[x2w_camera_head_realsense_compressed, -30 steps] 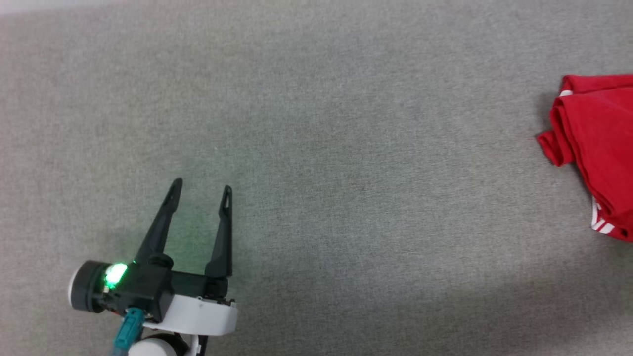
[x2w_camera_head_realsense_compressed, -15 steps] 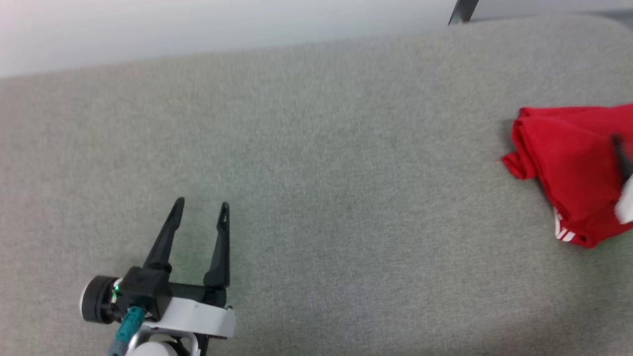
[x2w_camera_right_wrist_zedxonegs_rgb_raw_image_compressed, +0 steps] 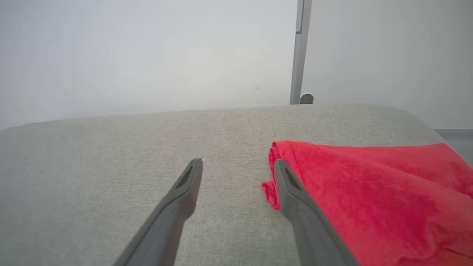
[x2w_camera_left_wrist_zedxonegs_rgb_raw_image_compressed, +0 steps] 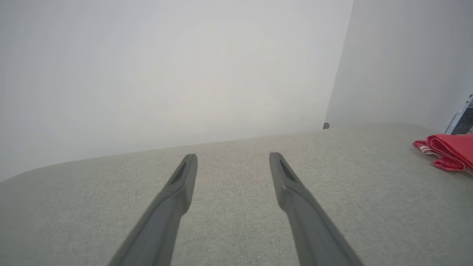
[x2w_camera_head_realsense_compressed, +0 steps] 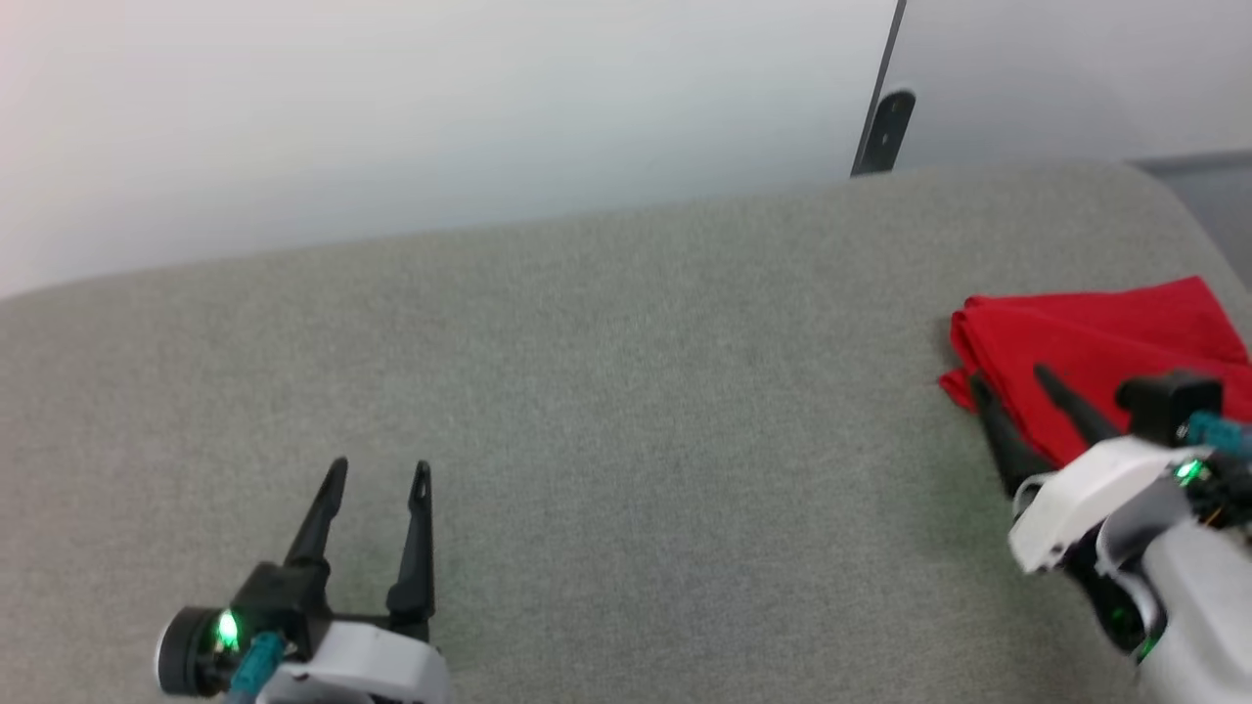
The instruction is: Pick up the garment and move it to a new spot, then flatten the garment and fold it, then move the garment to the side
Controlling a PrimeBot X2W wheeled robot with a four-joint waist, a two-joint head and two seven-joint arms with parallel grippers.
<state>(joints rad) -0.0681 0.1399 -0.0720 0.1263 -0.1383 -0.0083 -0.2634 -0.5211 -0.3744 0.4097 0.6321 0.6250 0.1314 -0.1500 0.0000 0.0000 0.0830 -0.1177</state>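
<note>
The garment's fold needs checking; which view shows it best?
The right wrist view: the garment lies large and close. Head view: at the right edge, partly behind the right tool. Left wrist view: small, far right.

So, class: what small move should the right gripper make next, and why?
Probably draw the right gripper back, away from the garment: its jaws stand open above it, holding nothing, and the garment lies folded on the grey surface.

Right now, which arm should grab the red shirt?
Neither, probably. The right gripper is open above the shirt; the left gripper, also open, is far off.
</note>
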